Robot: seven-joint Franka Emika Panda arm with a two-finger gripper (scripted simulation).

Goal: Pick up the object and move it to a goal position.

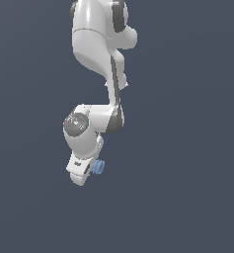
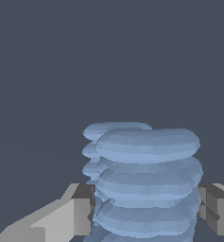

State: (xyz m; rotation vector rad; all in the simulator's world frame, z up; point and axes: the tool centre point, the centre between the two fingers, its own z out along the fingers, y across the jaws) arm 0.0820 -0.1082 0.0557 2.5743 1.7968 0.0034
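Note:
The object (image 2: 146,189) is a small light-blue ribbed cylinder. In the wrist view it fills the gap between my two grey fingers (image 2: 82,208), and both pads touch its sides. My gripper (image 2: 146,210) is shut on it. In the exterior view the white gripper (image 1: 87,170) hangs from the arm and points down. The object (image 1: 98,167) sticks out from its side toward the exterior view's right, and part of it is hidden behind the hand.
The white arm (image 1: 101,44) comes down from the top of the exterior view. The flat dark grey-blue ground (image 1: 187,197) lies all around.

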